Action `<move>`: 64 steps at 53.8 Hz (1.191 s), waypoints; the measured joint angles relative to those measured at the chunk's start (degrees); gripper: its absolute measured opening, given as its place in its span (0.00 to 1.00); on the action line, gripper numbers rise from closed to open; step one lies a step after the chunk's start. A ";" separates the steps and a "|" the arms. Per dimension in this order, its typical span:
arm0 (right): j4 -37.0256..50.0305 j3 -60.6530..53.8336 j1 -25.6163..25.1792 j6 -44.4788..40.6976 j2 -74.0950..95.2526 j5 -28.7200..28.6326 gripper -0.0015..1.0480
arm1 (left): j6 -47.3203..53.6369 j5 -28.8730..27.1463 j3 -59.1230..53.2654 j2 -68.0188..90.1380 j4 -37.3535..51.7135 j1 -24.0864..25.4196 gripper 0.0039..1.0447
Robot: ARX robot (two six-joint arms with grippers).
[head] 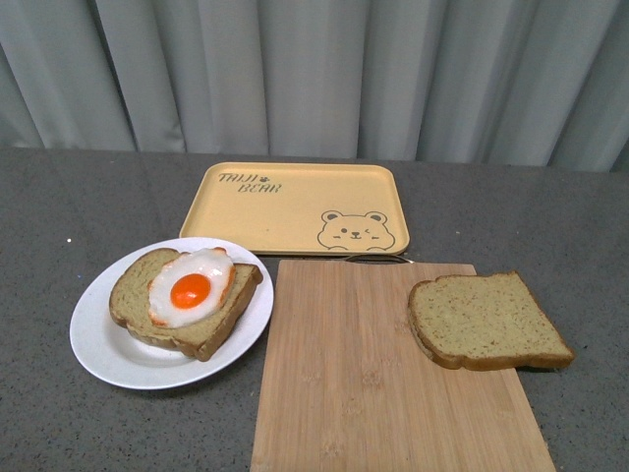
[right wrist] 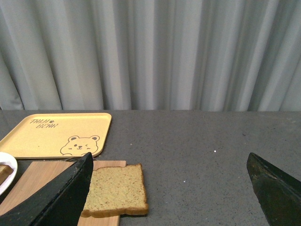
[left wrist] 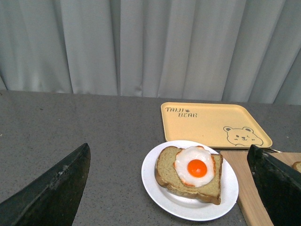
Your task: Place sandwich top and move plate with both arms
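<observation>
nearest: left gripper (left wrist: 169,147) and right gripper (right wrist: 169,155), both gaping wide, empty | sandwich top (head: 486,322): flat on board (head: 354,393), overhanging its right edge | likely light, soft, floppy, best pinched gently at overhanging crust | plate (head: 98,354): just left of board, bearing egg slice (head: 187,300)

Open grey tabletop (head: 59,197) lies left of the white plate (head: 93,349) and right of the sandwich top (head: 486,320), which overhangs the wooden board's (head: 364,393) right edge. The yellow tray (head: 295,202) closes off the back, just behind both. Plate and board appear nearly touching, leaving little passage between them.
</observation>
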 joint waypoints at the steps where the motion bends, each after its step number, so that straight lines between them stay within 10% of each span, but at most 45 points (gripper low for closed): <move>1: 0.00 0.00 0.00 0.00 0.00 0.00 0.91 | 0.00 -0.02 0.00 0.00 0.00 0.00 0.94; 64: 0.00 0.00 0.00 0.00 0.00 0.02 0.91 | 0.00 -0.02 0.00 0.00 0.00 0.00 0.94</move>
